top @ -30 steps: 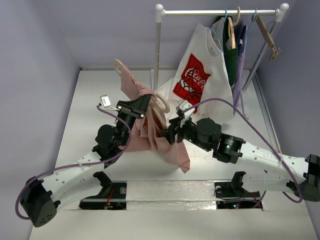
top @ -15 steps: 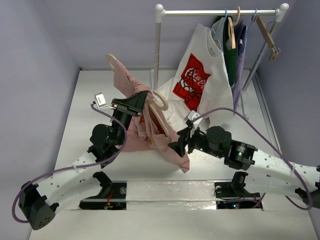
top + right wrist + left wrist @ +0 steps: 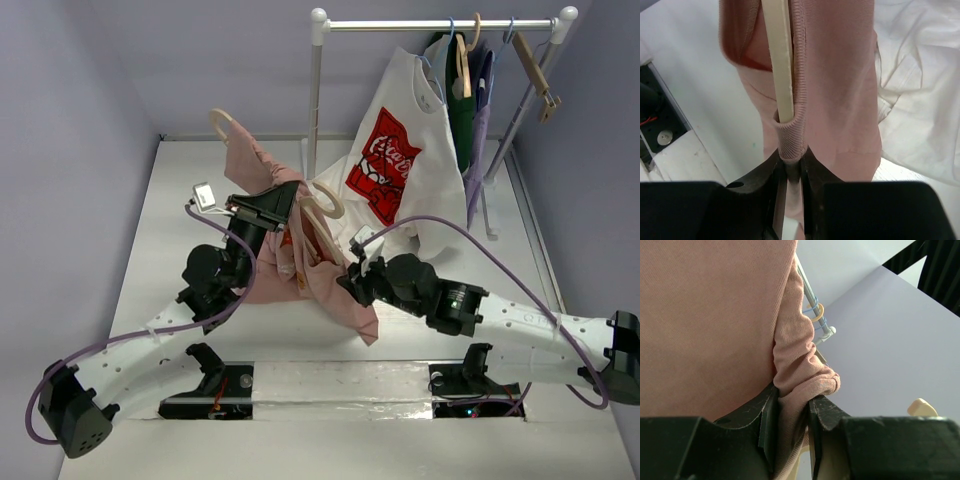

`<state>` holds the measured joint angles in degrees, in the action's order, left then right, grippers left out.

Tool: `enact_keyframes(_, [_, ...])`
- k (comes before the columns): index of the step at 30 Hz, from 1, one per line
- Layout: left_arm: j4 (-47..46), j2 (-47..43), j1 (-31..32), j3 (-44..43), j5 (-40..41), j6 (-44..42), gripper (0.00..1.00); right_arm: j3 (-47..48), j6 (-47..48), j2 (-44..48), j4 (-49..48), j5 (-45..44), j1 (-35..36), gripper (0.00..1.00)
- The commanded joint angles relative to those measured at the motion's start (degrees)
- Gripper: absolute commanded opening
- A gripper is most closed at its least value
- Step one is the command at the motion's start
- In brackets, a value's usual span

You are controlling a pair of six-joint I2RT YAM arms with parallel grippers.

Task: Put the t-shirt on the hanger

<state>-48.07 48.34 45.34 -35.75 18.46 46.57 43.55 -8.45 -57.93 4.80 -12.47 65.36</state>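
The dusty-pink t-shirt [image 3: 300,262] hangs bunched between both arms above the table. The cream hanger [image 3: 222,124] is inside it, with a curved end sticking out at the upper left and its hook out on the right. My left gripper [image 3: 288,203] is shut on a fold of the t-shirt [image 3: 715,315], pinched between its fingers [image 3: 790,412]. My right gripper [image 3: 350,279] is shut on the ribbed collar [image 3: 792,142] from below. The hanger's cream bar [image 3: 781,75] passes through the collar opening just above those jaws.
A clothes rack [image 3: 440,25] stands at the back right, its white pole [image 3: 316,95] just behind the pink shirt. On it hang a white t-shirt with a red logo [image 3: 395,165], dark garments [image 3: 465,110] and a brown wooden hanger [image 3: 535,65]. The white shirt [image 3: 920,100] lies close behind my right gripper.
My right gripper drew back open, then came forward and shut on the collar. The left arm lifted the hanger and shirt slightly up and left.
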Motion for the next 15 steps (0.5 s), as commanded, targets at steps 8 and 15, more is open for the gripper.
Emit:
enact_keyframes(8, [-7.2,1.8,-0.2,0.6,-2.6,5.1,0.0,4.4,2.1,-1.0,-8.5,-5.3,0.4,0.22])
enact_keyframes(15, [-7.9,1.5,-0.2,1.8,-2.7,6.2,0.0,6.5,2.9,-1.6,-9.1,-6.5,0.4,0.23])
